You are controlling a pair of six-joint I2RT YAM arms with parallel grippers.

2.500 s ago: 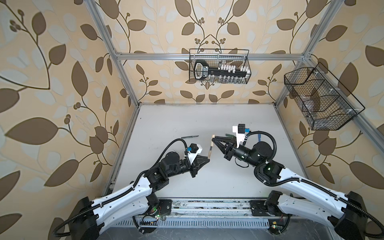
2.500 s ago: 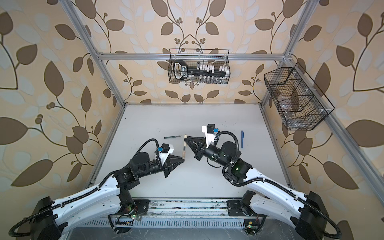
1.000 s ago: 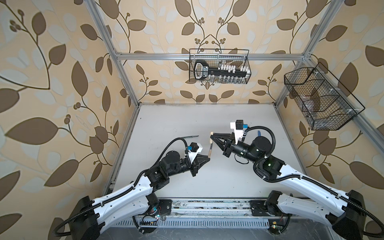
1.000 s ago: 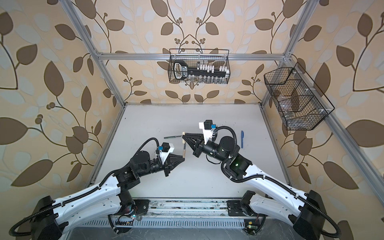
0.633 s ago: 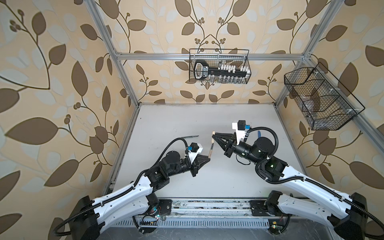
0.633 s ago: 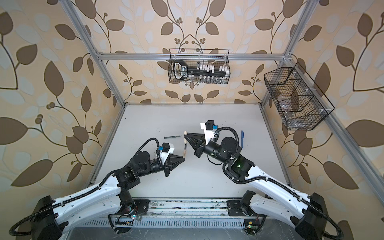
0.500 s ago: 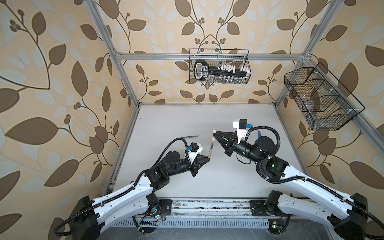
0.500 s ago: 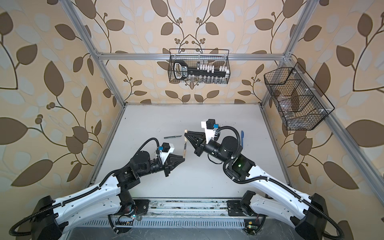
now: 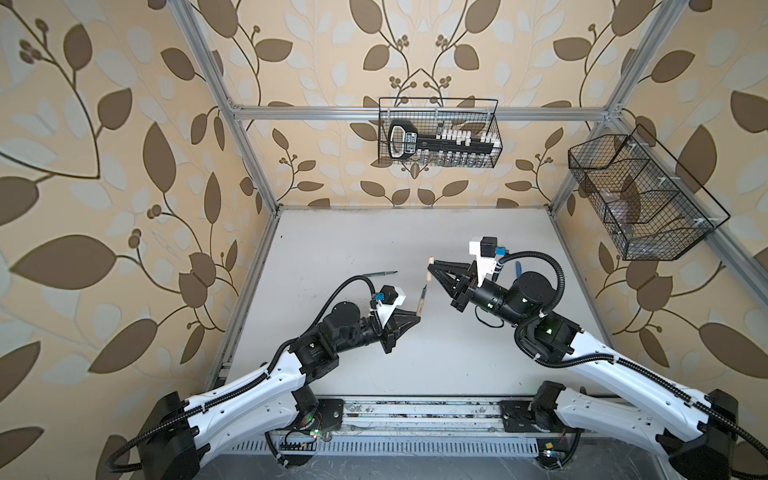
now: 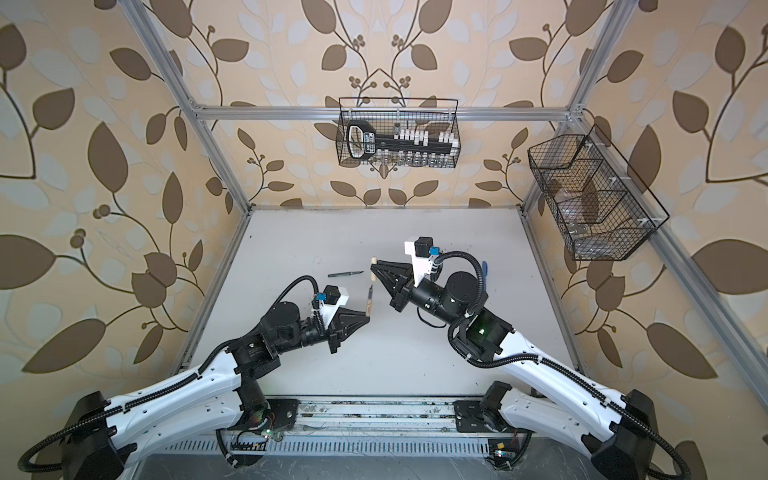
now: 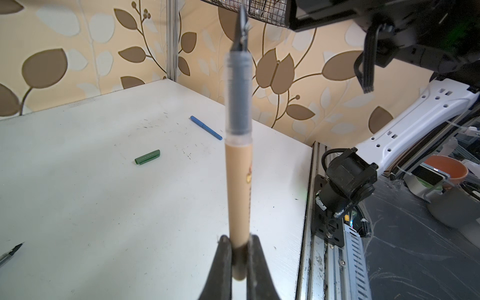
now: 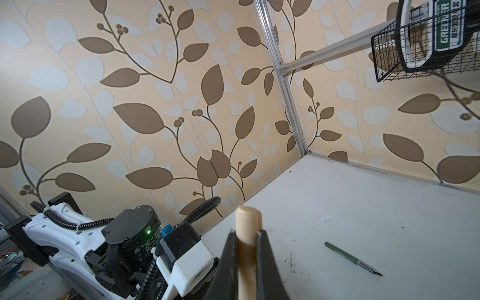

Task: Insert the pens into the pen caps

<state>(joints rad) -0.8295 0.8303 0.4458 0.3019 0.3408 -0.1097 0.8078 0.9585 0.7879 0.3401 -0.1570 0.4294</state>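
Left end effector is pinched tight on the tail of the tan pen, with its dark tip aimed outward. Right end effector is clamped across the tan cap, which hangs just past that tip. Both top views show a small gap between them.

Here's the danger. The pen is a long, smooth, round barrel held only at its very end, so I'd expect a sideways nudge at the tip to swing it in the pads. The cap looks a touch off the pen's line; a miss could stub the fine nib on the rim. The cap is slick plastic with a rounded end and might slide back through the grip under pressure.

The pen has a translucent grey section ahead of the tan barrel. On the scuffed matte white surface, the green pen lies left of the tan pen. The ribbed green cap and the blue pen lie well apart from it.
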